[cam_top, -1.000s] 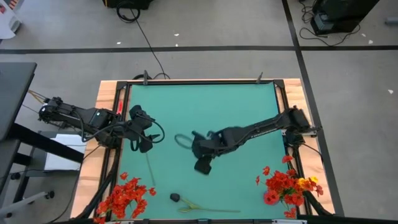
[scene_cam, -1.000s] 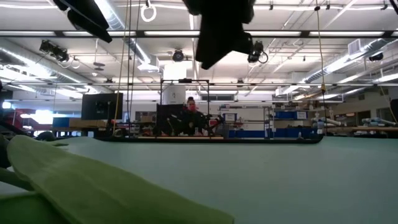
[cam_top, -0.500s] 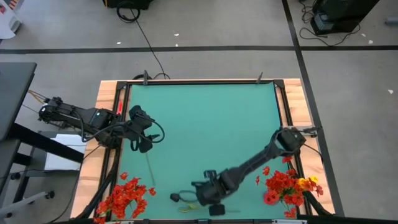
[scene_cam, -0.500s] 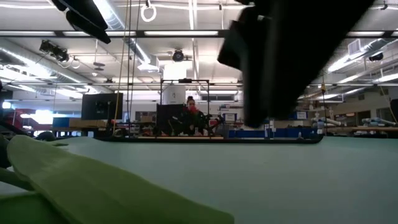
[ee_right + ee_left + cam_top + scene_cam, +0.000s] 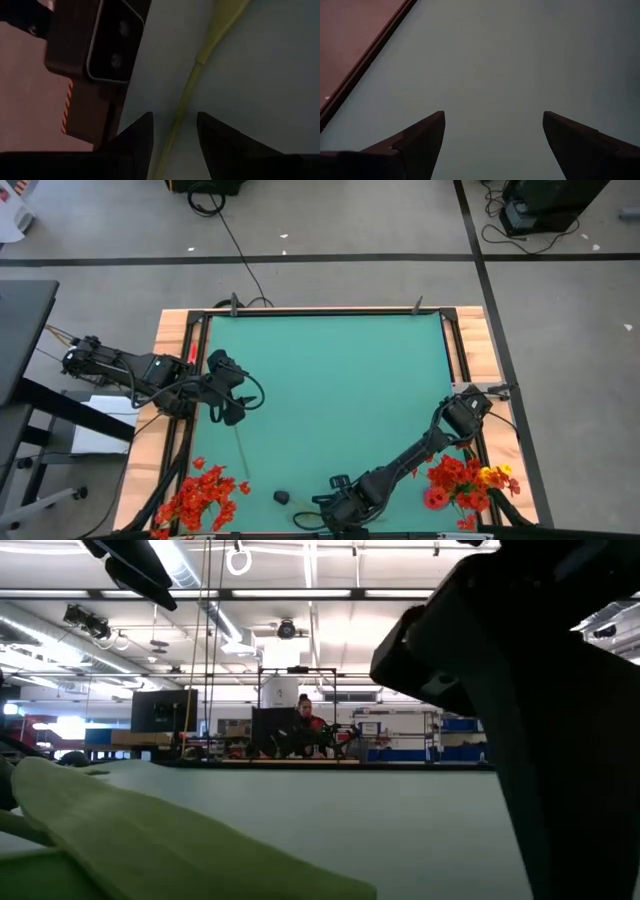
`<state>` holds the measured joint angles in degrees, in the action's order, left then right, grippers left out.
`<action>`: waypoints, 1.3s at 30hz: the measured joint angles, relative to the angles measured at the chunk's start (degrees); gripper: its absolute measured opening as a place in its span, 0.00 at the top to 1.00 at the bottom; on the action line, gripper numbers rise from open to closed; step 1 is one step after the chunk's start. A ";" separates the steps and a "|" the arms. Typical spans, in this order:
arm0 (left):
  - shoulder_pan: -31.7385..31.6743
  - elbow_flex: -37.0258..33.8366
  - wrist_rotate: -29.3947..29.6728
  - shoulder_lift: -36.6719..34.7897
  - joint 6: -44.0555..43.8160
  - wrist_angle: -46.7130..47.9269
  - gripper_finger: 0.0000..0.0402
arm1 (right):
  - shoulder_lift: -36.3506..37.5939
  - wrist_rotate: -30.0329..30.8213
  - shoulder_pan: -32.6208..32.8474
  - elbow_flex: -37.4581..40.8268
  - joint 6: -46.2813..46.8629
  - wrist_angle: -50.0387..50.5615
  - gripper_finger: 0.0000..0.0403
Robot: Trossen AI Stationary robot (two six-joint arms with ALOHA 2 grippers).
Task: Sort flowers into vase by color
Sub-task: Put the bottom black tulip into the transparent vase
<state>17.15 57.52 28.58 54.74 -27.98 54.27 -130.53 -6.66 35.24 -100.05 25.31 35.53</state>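
Right gripper (image 5: 172, 145) down at the table's near edge, fingers parted astride a green flower stem (image 5: 186, 95), apparently not clamped. Left gripper (image 5: 492, 140) spread wide, empty, over left mat. Red flowers (image 5: 200, 495) at near-left corner. No readable writing.

Both arms matte black, jointed tubular links. Left arm (image 5: 140, 370): black cable looping by its wrist, small red mark near the table's (image 5: 330, 360) wooden edge. Fingers (image 5: 417, 142) dark, tapered, wedge-shaped.
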 joint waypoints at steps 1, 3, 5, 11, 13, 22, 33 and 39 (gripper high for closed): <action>0.00 0.00 0.00 -0.02 0.00 0.00 0.15 | -0.22 -0.05 0.00 0.02 0.01 -0.33 0.60; 0.00 0.00 0.00 -0.02 -0.02 -0.02 0.15 | -0.50 -0.16 0.00 0.00 -0.01 -0.33 0.60; 0.00 0.00 0.00 -0.03 -0.03 -0.02 0.15 | -1.14 0.94 0.00 -0.13 -0.01 0.29 0.61; 0.00 0.00 0.00 -0.02 -1.18 0.52 0.15 | -1.27 5.90 0.09 -0.24 -3.71 3.40 0.77; 0.00 0.02 0.00 -0.02 -1.19 0.41 0.15 | -1.17 6.45 -0.06 -0.33 -5.11 3.67 0.87; 0.00 0.02 0.00 -0.02 -2.90 0.56 0.15 | 0.21 13.61 -2.32 0.02 4.54 5.23 0.98; -1.10 1.41 0.44 -4.71 -3.90 0.66 0.15 | 10.92 39.94 -11.73 0.08 29.92 13.05 0.99; -3.90 1.55 0.38 -8.53 -0.38 -7.56 0.15 | 17.31 48.25 -15.70 -0.03 21.71 5.50 1.00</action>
<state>13.25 59.07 28.96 46.21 -28.36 46.71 -113.23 41.59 19.55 -100.07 47.02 41.03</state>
